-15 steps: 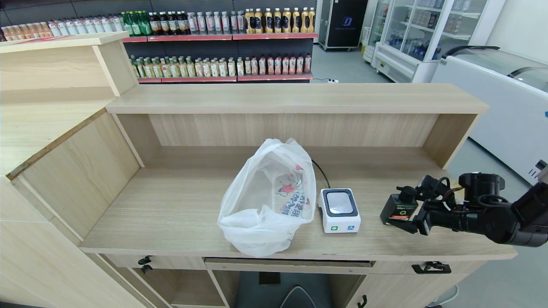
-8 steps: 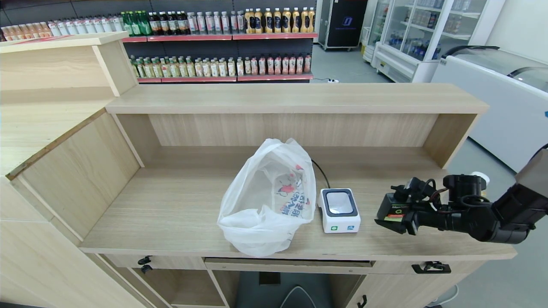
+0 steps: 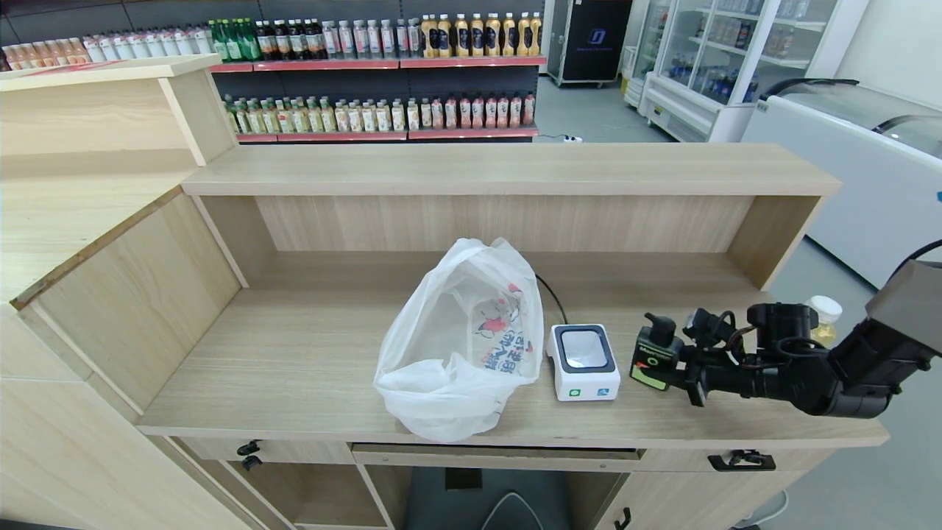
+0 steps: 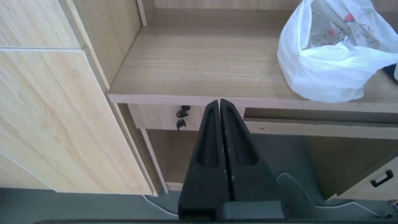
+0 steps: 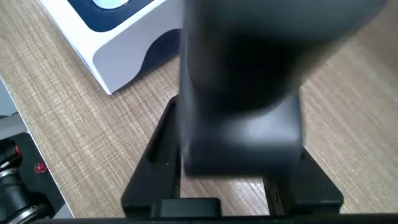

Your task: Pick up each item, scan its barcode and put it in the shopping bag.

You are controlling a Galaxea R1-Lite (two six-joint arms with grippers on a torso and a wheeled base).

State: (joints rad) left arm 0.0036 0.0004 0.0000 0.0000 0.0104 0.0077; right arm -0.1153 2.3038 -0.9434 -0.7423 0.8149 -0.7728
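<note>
A small black bottle [image 3: 652, 361] with a green and red label stands on the counter, close to the right side of the white barcode scanner [image 3: 583, 361]. My right gripper [image 3: 673, 366] is shut on it from the right. In the right wrist view the black bottle [image 5: 239, 93] covers the space between the gripper's [image 5: 239, 171] fingers, with the scanner [image 5: 118, 37] close beyond it. The white plastic shopping bag [image 3: 460, 338] stands open to the left of the scanner. My left gripper [image 4: 219, 106] is shut and holds nothing, low in front of the counter's left part, with the bag [image 4: 336, 56] off to its side.
A bottle with a white cap [image 3: 823, 315] stands at the counter's right end behind my right arm. The wooden counter [image 3: 294, 353] has side walls and a raised back shelf [image 3: 508, 169]. A black cable [image 3: 548, 294] runs from the scanner to the back. Drawers sit under the front edge.
My right gripper has closed on the black bottle and shifted it slightly leftward toward the scanner, turning it more upright. The white-capped bottle behind the arm has come into sight.
</note>
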